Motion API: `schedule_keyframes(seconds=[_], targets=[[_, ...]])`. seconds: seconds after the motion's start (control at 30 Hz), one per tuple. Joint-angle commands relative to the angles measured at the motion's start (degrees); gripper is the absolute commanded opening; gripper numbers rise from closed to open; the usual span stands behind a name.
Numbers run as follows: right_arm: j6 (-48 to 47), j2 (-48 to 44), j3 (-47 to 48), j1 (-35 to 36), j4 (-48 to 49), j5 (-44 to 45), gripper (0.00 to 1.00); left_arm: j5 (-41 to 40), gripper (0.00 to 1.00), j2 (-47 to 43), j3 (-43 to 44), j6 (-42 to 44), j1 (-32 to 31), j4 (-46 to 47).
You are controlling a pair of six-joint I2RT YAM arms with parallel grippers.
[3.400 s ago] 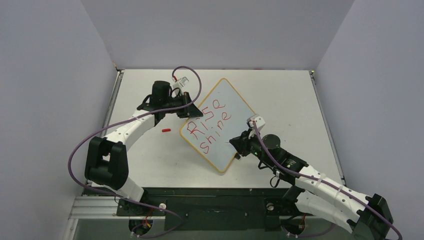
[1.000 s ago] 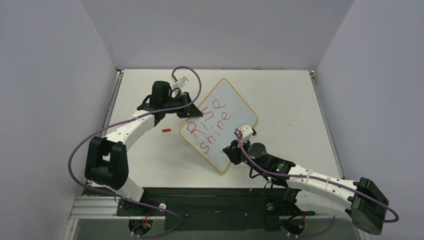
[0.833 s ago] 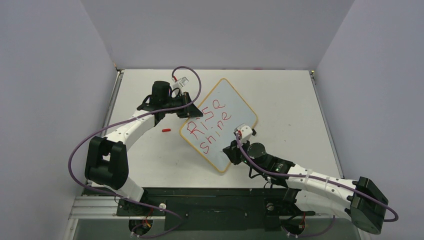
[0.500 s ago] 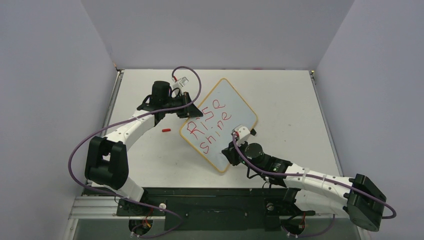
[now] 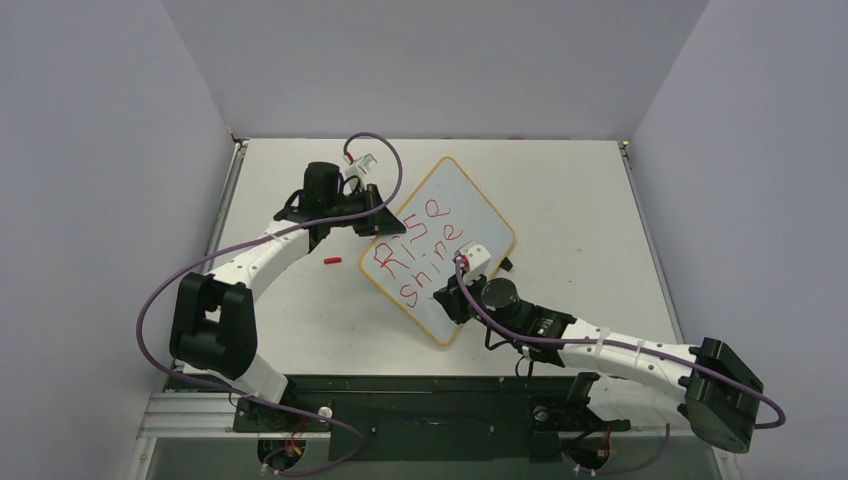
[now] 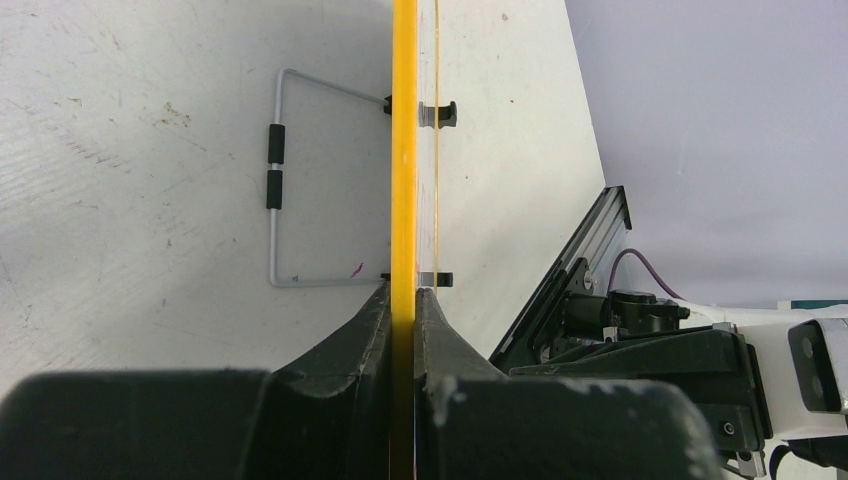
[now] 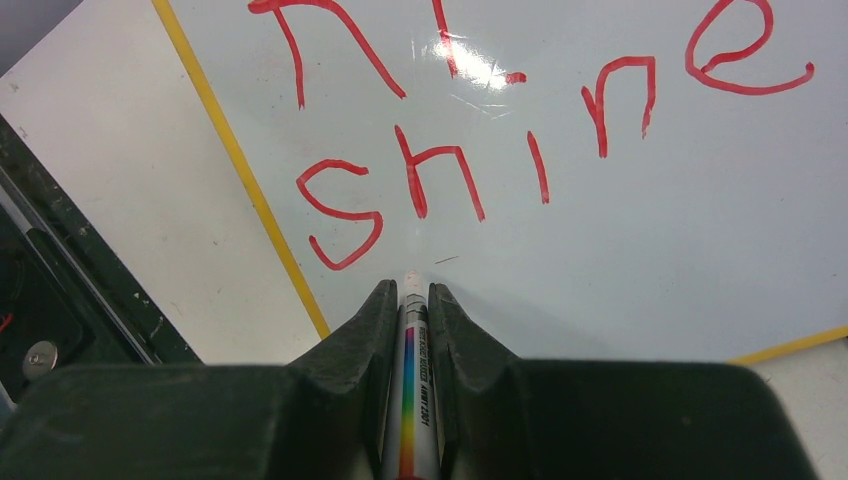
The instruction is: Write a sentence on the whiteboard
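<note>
The whiteboard point(image 5: 465, 200), white with a thin yellow frame, stands tilted at the table's middle with "Rise shine" written on it in red. My left gripper point(image 5: 376, 222) is shut on its left edge; the left wrist view shows the yellow frame point(image 6: 404, 150) pinched between the jaws of the left gripper point(image 6: 404, 292). My right gripper point(image 5: 446, 300) is shut on a marker point(image 7: 410, 335) with a rainbow stripe. The marker's tip is at the board surface point(image 7: 640, 230), just below the "h" of "shine", near the board's lower edge.
A small red marker cap point(image 5: 333, 260) lies on the table left of the board. A wire stand point(image 6: 274, 180) and two black clips point(image 6: 437, 112) show behind the board. The black rail point(image 5: 400, 395) runs along the table's near edge.
My right arm has moved left along the board's lower part, from its right edge to below "shine". The left arm and the board have not moved.
</note>
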Motion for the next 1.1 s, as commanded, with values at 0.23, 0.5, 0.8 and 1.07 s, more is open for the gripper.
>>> schedule_keyframes(seconds=[0.23, 0.5, 0.8, 1.07], targets=[[-1.0, 2.8, 3.0, 0.5, 3.2, 1.2, 0.00, -1.7, 0.00, -0.6, 0.5, 2.1, 0.9, 4.5], [-0.5, 2.9, 1.7, 0.8, 2.5, 1.6, 0.00, -1.7, 0.00, -0.9, 0.3, 2.1, 0.9, 4.5], [0.2, 2.5, -0.5, 2.2, 1.5, 4.0, 0.00, -1.7, 0.00, -0.9, 0.2, 2.1, 0.9, 4.6], [1.3, 1.7, -2.9, 3.6, 0.7, 5.9, 0.00, -1.7, 0.00, -1.0, 0.1, 2.0, 0.9, 4.6]])
